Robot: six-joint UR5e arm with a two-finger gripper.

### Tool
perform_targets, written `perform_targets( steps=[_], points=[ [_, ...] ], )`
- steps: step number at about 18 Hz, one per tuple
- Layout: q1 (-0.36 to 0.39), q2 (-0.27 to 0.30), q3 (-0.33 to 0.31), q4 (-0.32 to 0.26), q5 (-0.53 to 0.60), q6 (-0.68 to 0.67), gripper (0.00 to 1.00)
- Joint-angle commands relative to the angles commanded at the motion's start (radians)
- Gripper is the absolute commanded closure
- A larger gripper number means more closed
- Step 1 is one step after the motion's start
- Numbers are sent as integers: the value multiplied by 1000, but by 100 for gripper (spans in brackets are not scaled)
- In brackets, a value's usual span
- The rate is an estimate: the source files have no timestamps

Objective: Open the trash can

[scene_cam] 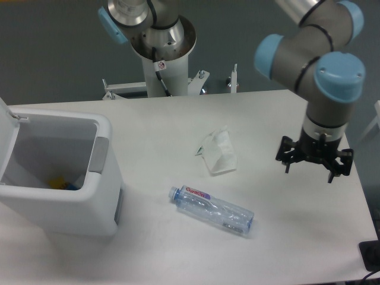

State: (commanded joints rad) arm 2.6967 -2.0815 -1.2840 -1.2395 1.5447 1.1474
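Observation:
The trash can (89,205) is a large white boxy bin at the left of the table. Its lid (6,122) stands raised at the far left edge, so the inside shows, with something yellow and blue at the bottom. A grey tab (99,154) sits on the rim facing right. My gripper (309,170) hangs over the right side of the table, far from the bin, open, with nothing between its fingers.
A clear plastic bottle (212,212) with a blue cap lies on its side in the middle of the table. A crumpled clear wrapper (218,154) lies just behind it. The arm's base (163,41) stands at the back. A dark object (371,255) is at the lower right corner.

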Motion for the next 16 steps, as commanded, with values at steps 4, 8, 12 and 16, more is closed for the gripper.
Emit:
perform_targets(
  steps=[4, 8, 12, 16],
  points=[
    [8, -12, 8, 2, 2, 35, 0],
    [5, -15, -5, 5, 2, 101, 0],
    [-6, -12, -41, 25, 54, 104, 0],
    [-11, -12, -46, 26, 58, 101, 0]
  ],
)
